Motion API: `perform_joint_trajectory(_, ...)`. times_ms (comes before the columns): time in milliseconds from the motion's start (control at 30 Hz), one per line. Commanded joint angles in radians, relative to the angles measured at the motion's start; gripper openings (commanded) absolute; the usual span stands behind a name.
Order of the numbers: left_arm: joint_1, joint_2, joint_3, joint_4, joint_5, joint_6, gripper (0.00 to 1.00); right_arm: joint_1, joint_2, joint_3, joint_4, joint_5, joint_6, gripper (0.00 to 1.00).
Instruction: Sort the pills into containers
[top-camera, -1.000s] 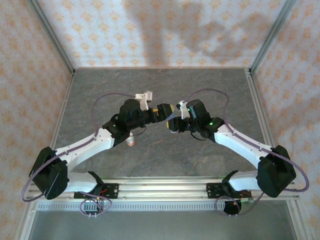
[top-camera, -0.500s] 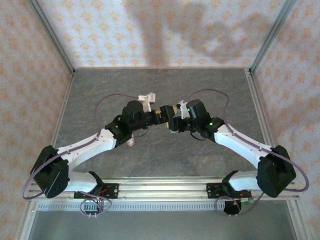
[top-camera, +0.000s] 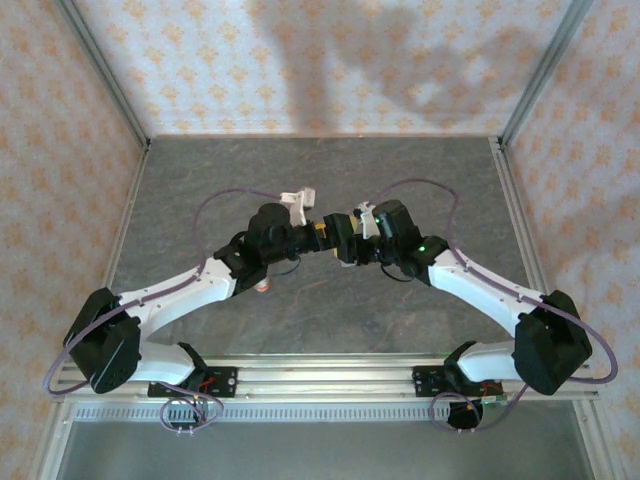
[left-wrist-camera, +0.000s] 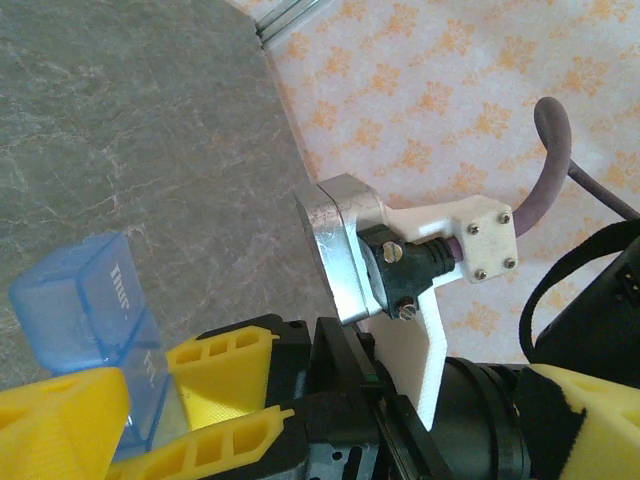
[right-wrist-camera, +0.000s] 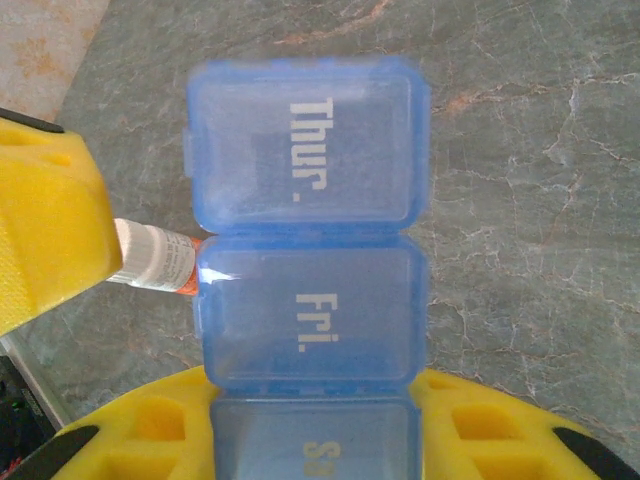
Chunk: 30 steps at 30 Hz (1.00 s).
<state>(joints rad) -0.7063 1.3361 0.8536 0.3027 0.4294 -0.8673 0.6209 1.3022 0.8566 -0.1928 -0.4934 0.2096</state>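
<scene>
Presently, the right fingers (right-wrist-camera: 470, 425) are closed narrow on the "Sa" end compartment of the translucent blue pill organizer (right-wrist-camera: 305, 240), one yellow pad on each side wall. The strip projects forward from that grip, and the "Fri." and "Thur." lids face the right wrist camera, both lying flat on their compartments.

The left fingers (left-wrist-camera: 50, 430) stand wide apart and hold nothing. In the left wrist view the "Thur" end of the strip sits just beside the left-hand pad, with the right arm's slotted yellow fingers and black wrist between the two pads. Whether that pad touches the strip cannot be told. One left pad also shows at the left edge of the right wrist view, near the organizer but apart from it.

Behind the strip, a small white bottle (right-wrist-camera: 150, 262) with an orange band stands upright on the grey marbled table (right-wrist-camera: 520, 200). It also shows beneath the left arm (top-camera: 190, 290) in the top view.

From above, the two arms converge at mid-table — wrists nearly nose to nose. The right arm (top-camera: 470, 280) reaches in from the opposite side.
</scene>
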Motion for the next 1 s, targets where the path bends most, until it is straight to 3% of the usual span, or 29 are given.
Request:
perform_joint_trajectory(0, -0.012, 0.011, 0.016, 0.028, -0.019, -0.007, 1.0, -0.003, -0.018, -0.011, 0.027, 0.019, 0.011, 0.2)
perform_joint_trajectory(300, -0.021, -0.073, -0.001, -0.076, -0.171, 0.054, 1.0, -0.002, -0.034, -0.023, 0.022, 0.04, 0.01, 0.19)
perform_joint_trajectory(967, -0.033, -0.01, -0.001, 0.019, -0.137, -0.004, 1.0, -0.002, -0.038, -0.031, 0.081, 0.015, 0.05, 0.19)
